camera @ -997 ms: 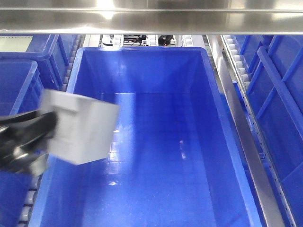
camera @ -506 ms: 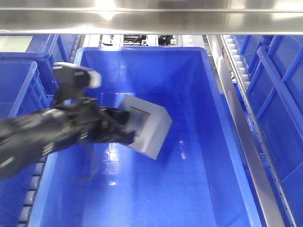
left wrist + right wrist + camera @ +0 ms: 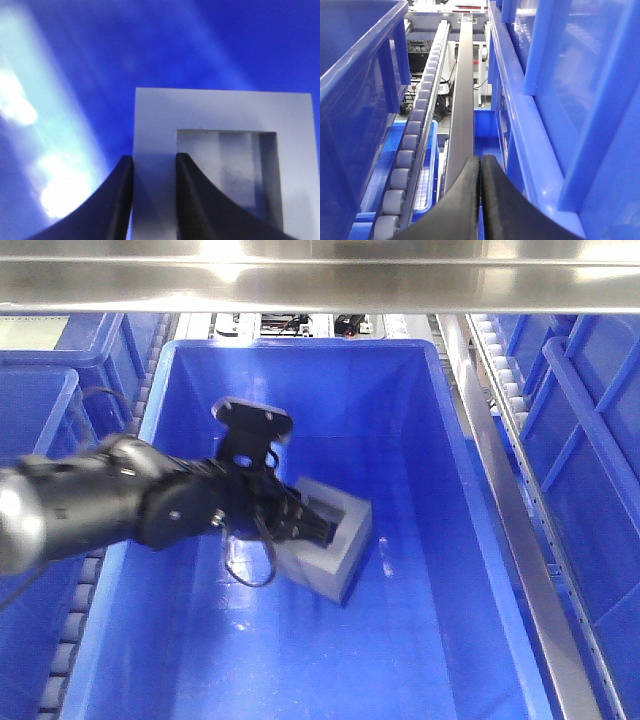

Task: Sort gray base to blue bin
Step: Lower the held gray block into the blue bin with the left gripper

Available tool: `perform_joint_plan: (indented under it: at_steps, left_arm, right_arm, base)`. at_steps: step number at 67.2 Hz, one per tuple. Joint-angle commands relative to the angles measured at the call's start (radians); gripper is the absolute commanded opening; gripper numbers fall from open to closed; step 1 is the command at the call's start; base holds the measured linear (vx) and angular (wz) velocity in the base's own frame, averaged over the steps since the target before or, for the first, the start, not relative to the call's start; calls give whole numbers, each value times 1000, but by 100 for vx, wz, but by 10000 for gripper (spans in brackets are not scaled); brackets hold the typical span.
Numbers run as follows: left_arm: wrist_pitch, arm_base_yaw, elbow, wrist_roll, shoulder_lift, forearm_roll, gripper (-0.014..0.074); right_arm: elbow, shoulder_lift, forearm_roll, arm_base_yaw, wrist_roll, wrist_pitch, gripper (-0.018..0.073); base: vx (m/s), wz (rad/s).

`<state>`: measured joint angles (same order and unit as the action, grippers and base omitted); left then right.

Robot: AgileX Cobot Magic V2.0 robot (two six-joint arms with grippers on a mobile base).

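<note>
The gray base (image 3: 335,540) is a matte gray block with a square recess, tilted low inside the blue bin (image 3: 420,440). My left gripper (image 3: 318,528) reaches in from the left and is shut on the block's left wall. In the left wrist view one finger is outside the wall and one inside the recess, with the gray base (image 3: 220,150) against the bin's blue floor and my left gripper (image 3: 154,165) clamped on it. My right gripper (image 3: 481,167) is shut and empty, out of the bin, above a metal rail.
Other blue bins stand at the left (image 3: 40,410) and right (image 3: 590,440). Roller tracks (image 3: 410,150) and a metal rail (image 3: 510,510) run beside the bin. A steel shelf beam (image 3: 320,280) crosses overhead.
My left arm has carried the gray base from the bin's left rim rightward and down into the bin, and the block has turned so its recess faces up.
</note>
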<state>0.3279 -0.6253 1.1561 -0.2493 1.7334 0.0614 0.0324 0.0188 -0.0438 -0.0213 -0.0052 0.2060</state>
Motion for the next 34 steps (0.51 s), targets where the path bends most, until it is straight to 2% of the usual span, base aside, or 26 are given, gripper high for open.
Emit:
perform_joint_plan:
  at_steps: [1,22,34]
  left_arm:
    - [-72,9,39,-29,-21,-5,8]
    - [-67,36,38,-25,10,-2,48]
    - [-71,36,38,-17,10,-2,171]
  right_arm:
    - [4,7,-9,-7,-7,-81,-5]
    - [4,7,-9,-7,-7,-80,-5]
    - [4,7,-9,-7,-7,-80,-5]
  base:
    - [0,0]
    - [0,0]
    - [0,0]
